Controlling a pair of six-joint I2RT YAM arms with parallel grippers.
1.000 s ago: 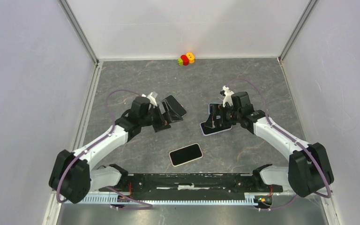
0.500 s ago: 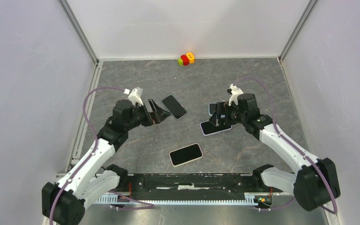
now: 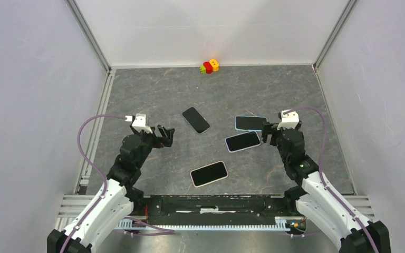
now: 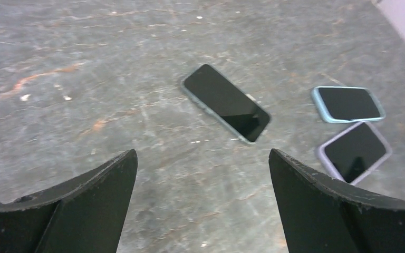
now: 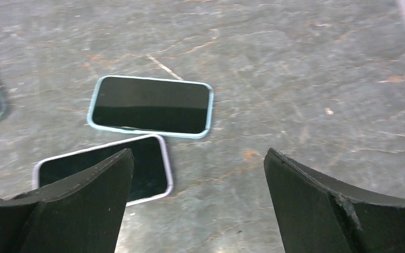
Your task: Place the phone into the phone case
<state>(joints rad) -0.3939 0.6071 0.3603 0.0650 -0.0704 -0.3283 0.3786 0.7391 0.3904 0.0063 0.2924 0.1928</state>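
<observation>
Both arms have drawn back toward their bases. The left gripper [image 3: 165, 135] has left the grey-green-rimmed black phone [image 3: 196, 119], and the right gripper [image 3: 267, 133] has lifted off the lavender-rimmed black phone [image 3: 242, 141]. Each now hangs with its jaws spread wide, holding nothing.

Nearest the bases, a pale-pink-rimmed black phone [image 3: 209, 173] lies flat and alone on the grey stone-patterned table [image 3: 153, 89]. Beyond it sits the lavender-rimmed one, with a light-blue-rimmed black phone [image 3: 251, 123] just behind it, close and apparently touching. The grey-green one lies well to their left. A small red, green and orange toy [image 3: 209, 66] rests by the far wall.

The coloured rims look like cases already filled, so the seating step seems done, though I cannot tell for sure.
</observation>
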